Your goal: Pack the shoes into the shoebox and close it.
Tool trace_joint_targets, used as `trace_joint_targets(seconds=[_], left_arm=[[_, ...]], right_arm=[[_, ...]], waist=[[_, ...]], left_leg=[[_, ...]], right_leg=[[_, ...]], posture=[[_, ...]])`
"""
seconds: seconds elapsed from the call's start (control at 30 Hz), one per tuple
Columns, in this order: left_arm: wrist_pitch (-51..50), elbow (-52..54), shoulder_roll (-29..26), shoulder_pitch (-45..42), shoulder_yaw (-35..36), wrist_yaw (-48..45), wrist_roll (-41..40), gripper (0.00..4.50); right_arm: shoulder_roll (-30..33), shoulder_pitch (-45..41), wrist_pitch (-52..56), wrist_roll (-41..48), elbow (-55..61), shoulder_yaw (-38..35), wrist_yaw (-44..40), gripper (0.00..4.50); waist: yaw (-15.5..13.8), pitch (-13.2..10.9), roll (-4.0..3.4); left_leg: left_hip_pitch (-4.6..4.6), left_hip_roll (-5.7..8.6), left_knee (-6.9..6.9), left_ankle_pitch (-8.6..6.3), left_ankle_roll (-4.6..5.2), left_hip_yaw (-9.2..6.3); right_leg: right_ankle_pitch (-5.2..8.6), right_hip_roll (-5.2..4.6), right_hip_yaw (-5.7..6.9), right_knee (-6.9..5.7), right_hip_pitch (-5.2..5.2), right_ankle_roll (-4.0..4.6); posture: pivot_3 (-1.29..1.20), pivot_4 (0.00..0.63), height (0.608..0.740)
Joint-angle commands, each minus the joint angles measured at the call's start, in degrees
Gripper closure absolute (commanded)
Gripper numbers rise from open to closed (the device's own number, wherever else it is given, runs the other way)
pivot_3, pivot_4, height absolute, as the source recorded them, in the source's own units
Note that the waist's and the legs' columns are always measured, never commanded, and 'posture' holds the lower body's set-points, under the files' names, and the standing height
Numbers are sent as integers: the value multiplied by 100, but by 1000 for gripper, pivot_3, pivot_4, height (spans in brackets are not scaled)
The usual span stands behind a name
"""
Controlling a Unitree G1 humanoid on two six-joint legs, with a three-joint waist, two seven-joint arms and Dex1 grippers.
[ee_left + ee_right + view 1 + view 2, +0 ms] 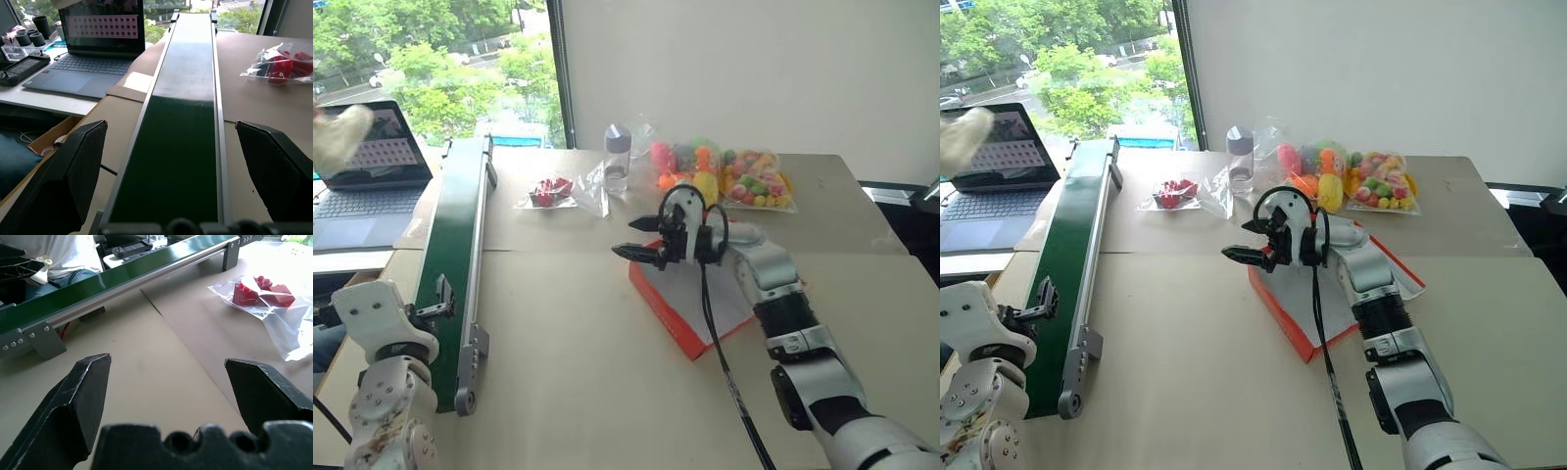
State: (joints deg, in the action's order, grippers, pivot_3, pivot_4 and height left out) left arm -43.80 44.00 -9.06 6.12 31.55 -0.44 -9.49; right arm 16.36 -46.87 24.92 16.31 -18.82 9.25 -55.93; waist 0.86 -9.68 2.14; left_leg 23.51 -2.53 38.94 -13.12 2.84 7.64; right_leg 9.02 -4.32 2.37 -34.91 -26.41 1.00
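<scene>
At your far left, an open dark laptop (367,166) sits on a side desk, and a cream, soft-looking object (340,135) shows in front of its screen, too blurred to tell what it is. Next comes the long green conveyor belt with silver side rails (458,245), running away from you along the tan table (568,372). Your left gripper (171,171) hangs above the near end of that belt, its two black fingers (63,171) spread wide with nothing between them.

Further right, a clear plastic bag of red blocks (548,191) lies on the table, and beside it stands a clear bottle with a grey cap (617,157). Your right gripper (641,240) hovers above the table, pointing left, fingers (83,396) wide apart and empty. Just to its right, under your right forearm, the shallow red-orange cardboard shoebox (671,313) lies on the table, white surface up. Beyond it lie clear bags of colourful toys (724,176).
</scene>
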Motion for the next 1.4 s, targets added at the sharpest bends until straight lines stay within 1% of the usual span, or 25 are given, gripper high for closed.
trace_joint_targets(seconds=[0.03,0.2,0.5,0.7,0.83,0.9,0.97,1.03,1.1,1.2,1.4], left_arm=[[209,-12,-50,-137,-219,162,175,0],[281,-155,-119,-305,-562,210,286,0],[308,-608,-215,-685,-782,275,386,0],[452,-1027,-343,-905,-529,342,351,0],[652,-1467,-632,-980,-233,227,261,0],[727,-1974,-896,-1149,-28,174,221,0],[765,-2250,-988,-1292,97,86,70,0],[817,-2387,-1032,-1377,129,24,-23,0],[856,-2647,-1190,-1482,75,-134,-65,0],[672,-2975,-1426,-1591,-109,-435,-132,0],[610,-3195,-1450,-1778,-97,-600,-405,0]], right_arm=[[-130,-183,-235,-52,28,-41,101,85],[-248,-76,-168,-59,274,9,169,85],[-199,-125,-137,-137,360,-33,297,85],[-257,-189,-34,-113,510,-38,491,85],[-272,-166,54,-102,712,21,555,85],[-268,-159,65,-123,815,60,572,85],[-270,-153,64,-138,858,72,597,85],[-273,-141,62,-141,885,74,624,85],[-299,-103,67,-151,955,99,678,85],[-346,2,120,-156,1118,158,749,85],[-293,188,287,-159,1394,206,815,85]], waist=[[-6,0,0],[-5,0,0],[-4,0,0],[10,0,0],[14,0,0],[4,0,0],[0,0,0],[1,0,0],[-1,0,0],[-4,0,0],[-2,0,0]], left_leg=[[2,0,0,0,0,0],[9,-1,0,0,0,1],[26,-2,0,0,-1,3],[29,-3,-3,0,0,5],[30,-6,-7,1,-1,7],[31,-8,-8,2,-2,7],[33,-8,-7,4,-6,7],[34,-7,-7,4,-7,8],[35,-5,-7,4,-6,12],[47,-6,-8,3,-6,13],[65,-7,-9,6,-10,12]], right_leg=[[0,0,1,1,0,0],[-2,-1,1,0,-7,1],[-5,-1,1,-4,-26,-2],[-14,-1,1,-3,-31,-10],[-16,1,0,-5,-39,-6],[-15,1,2,-8,-42,-5],[-14,1,3,-10,-46,-4],[-14,-1,3,-9,-46,-3],[-15,-6,2,-6,-46,-2],[-32,-4,4,-6,-58,23],[-44,-4,8,-7,-72,18]], posture=[[0,150,740],[0,150,740],[0,150,740],[0,150,740],[0,150,740],[0,150,740],[0,150,740],[0,150,740],[0,150,740],[0,150,740],[0,150,740]])
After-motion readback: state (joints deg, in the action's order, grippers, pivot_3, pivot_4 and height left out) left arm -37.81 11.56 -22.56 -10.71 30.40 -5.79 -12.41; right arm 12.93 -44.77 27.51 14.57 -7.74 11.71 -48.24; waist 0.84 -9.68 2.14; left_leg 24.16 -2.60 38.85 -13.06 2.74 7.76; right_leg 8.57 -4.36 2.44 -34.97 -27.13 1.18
